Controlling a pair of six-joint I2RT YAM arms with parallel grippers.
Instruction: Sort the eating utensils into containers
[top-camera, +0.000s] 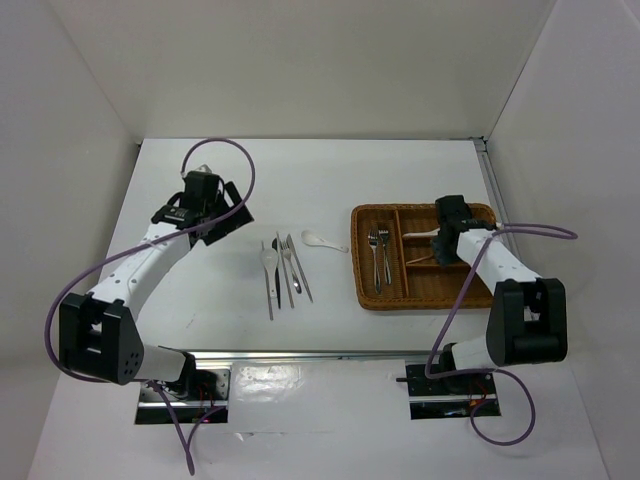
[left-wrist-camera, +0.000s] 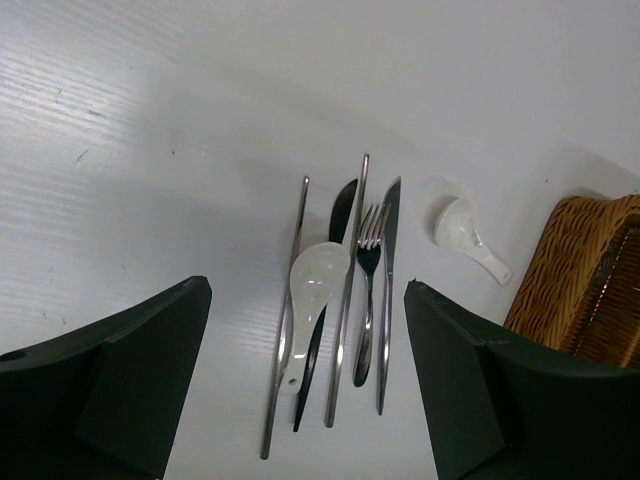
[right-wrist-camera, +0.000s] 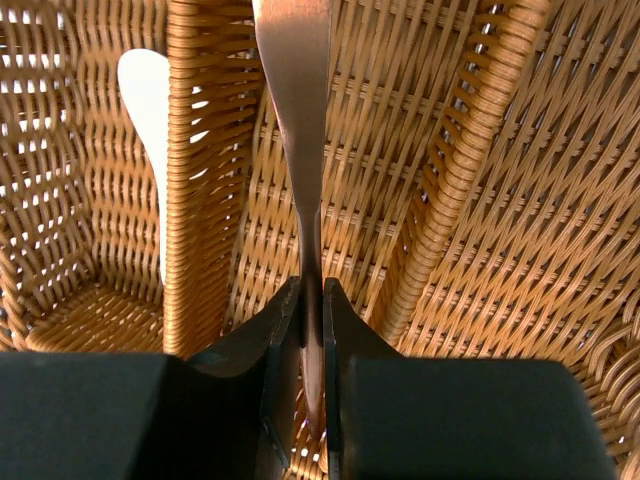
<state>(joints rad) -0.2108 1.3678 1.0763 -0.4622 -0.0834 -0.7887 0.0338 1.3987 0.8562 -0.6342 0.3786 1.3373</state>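
Nearest, the right arm bends forward over the wicker tray (top-camera: 425, 304), where the right gripper (right-wrist-camera: 311, 292) pinches a metal utensil (right-wrist-camera: 294, 70) by its handle, a grip only its wrist camera shows, while the left gripper (left-wrist-camera: 308, 288) hangs spread above loose utensils (left-wrist-camera: 345, 300) on the table (top-camera: 330, 180).

Brn woven tray (top-camera: 357, 255), silver fork (left-wrist-camera: 366, 300), wht soup spoon (left-wrist-camera: 318, 280)

Open table (top-camera: 330, 285) surrounds the utensil cluster (top-camera: 284, 268); in the wicker tray (top-camera: 400, 304), woven dividers (right-wrist-camera: 205, 180) flank the right gripper (right-wrist-camera: 311, 290) and its clamped metal utensil (right-wrist-camera: 295, 100).
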